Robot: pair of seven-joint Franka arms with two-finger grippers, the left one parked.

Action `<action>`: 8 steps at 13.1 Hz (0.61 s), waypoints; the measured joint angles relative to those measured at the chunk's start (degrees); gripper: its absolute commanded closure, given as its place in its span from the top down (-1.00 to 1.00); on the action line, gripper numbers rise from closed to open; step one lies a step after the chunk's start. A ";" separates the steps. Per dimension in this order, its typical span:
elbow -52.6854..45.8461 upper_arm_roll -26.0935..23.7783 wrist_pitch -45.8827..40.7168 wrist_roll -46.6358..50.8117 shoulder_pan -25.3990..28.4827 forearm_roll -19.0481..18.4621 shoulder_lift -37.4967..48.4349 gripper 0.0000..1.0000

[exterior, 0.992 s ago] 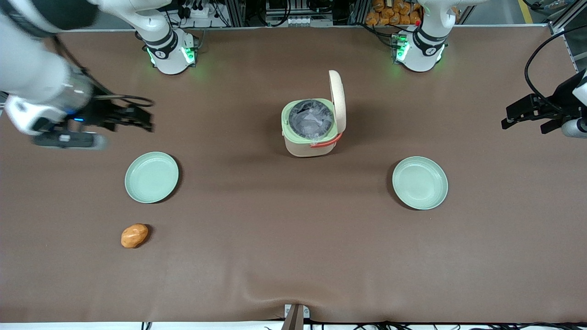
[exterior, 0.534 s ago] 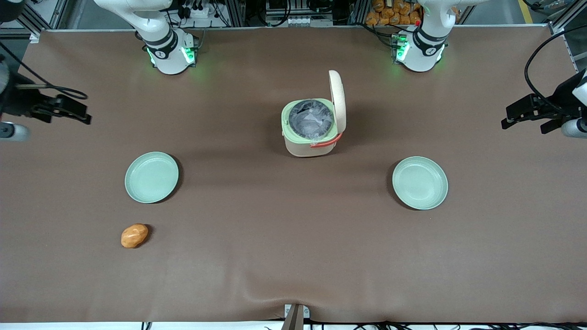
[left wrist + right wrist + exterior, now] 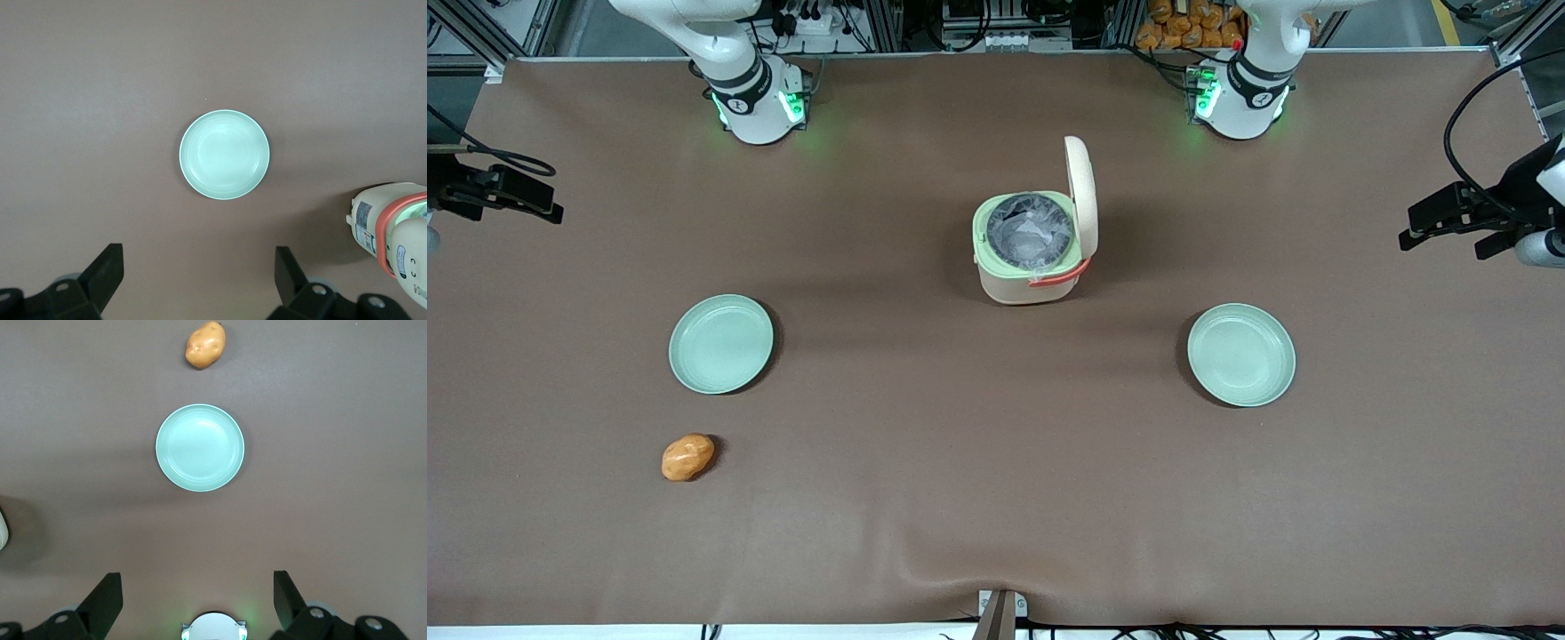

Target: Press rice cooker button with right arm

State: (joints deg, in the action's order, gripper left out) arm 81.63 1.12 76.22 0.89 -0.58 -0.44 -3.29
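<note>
The rice cooker [image 3: 1030, 258] stands mid-table, cream with a pale green rim, a red-orange handle and a dark inner pot. Its lid [image 3: 1080, 191] stands open and upright. It also shows in the left wrist view [image 3: 393, 233]. My right gripper [image 3: 538, 203] hovers over the table edge at the working arm's end, far from the cooker and touching nothing. In the right wrist view the gripper [image 3: 197, 597] is open and empty, its black fingers [image 3: 107, 593] spread wide above bare brown table.
A pale green plate [image 3: 721, 344] [image 3: 200, 447] and an orange potato [image 3: 687, 456] [image 3: 205, 345] lie toward the working arm's end, nearer the front camera than the gripper. A second green plate [image 3: 1241, 355] [image 3: 225, 155] lies toward the parked arm's end.
My right arm has pulled back from above the table near the plate out to the table edge at its own end. The cooker, plates and potato have not moved.
</note>
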 measured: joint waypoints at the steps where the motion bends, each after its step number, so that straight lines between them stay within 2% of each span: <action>1: 0.01 0.01 0.00 -0.03 0.00 -0.03 0.00 1.00; 8: 0.01 2.20 -0.03 -0.31 0.02 -0.13 0.00 1.00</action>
State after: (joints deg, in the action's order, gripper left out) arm 81.64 3.31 76.20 0.57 -0.57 -0.57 -3.29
